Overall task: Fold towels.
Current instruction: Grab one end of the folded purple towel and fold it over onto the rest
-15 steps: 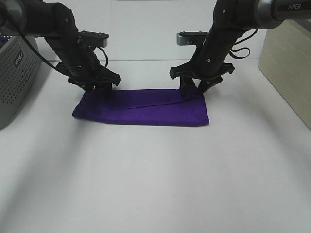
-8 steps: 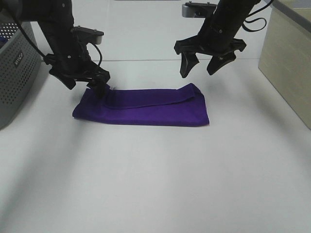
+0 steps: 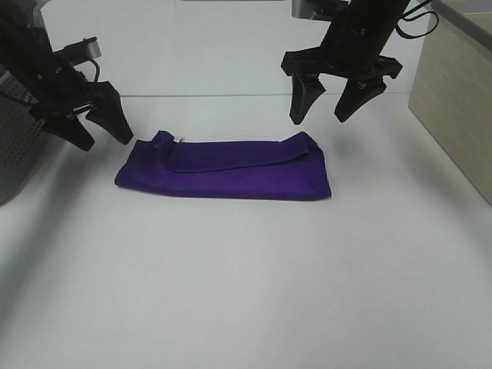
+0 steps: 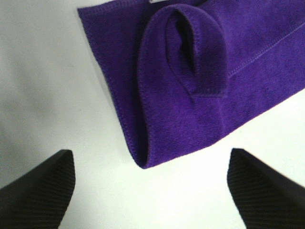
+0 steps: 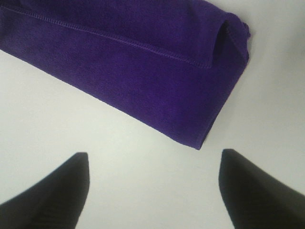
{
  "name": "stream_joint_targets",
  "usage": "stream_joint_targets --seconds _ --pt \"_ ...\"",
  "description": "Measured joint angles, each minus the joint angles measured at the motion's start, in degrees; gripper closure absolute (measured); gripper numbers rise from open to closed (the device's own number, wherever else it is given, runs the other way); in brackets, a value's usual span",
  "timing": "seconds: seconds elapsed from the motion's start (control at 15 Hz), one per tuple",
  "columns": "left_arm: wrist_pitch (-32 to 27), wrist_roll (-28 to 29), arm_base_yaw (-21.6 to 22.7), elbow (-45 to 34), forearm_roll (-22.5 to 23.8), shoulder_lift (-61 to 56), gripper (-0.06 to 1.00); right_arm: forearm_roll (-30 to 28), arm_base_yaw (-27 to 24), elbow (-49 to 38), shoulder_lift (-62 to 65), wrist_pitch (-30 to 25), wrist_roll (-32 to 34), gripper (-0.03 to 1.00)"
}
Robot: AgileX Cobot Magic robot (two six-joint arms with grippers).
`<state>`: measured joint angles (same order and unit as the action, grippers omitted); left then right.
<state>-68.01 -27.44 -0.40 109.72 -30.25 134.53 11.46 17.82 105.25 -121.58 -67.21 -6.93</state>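
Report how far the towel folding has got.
Done: the towel lies folded into a long strip. In hand: nothing; the left gripper and right gripper hang open, clear of it. Left: the bunched flap at its left end needs smoothing, and probably another fold across the strip.

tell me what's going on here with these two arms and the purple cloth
A two-armed robot is folding a deep purple plush towel. It lies on the white table, already folded into a long strip, with the upper layer sitting unevenly and a small loop bunched up at one end. Neither arm holds it. The left gripper hangs open beside the looped end, and the right gripper hangs open above the other end.
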Motion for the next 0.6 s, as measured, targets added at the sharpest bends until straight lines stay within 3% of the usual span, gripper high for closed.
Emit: stream_joint_targets --seconds 0.6 --pt "-0.5 -4.4 1.8 0.7 -2.4 6.3 0.15 0.4 0.0 0.0 0.0 -0.8 0.5 0.22"
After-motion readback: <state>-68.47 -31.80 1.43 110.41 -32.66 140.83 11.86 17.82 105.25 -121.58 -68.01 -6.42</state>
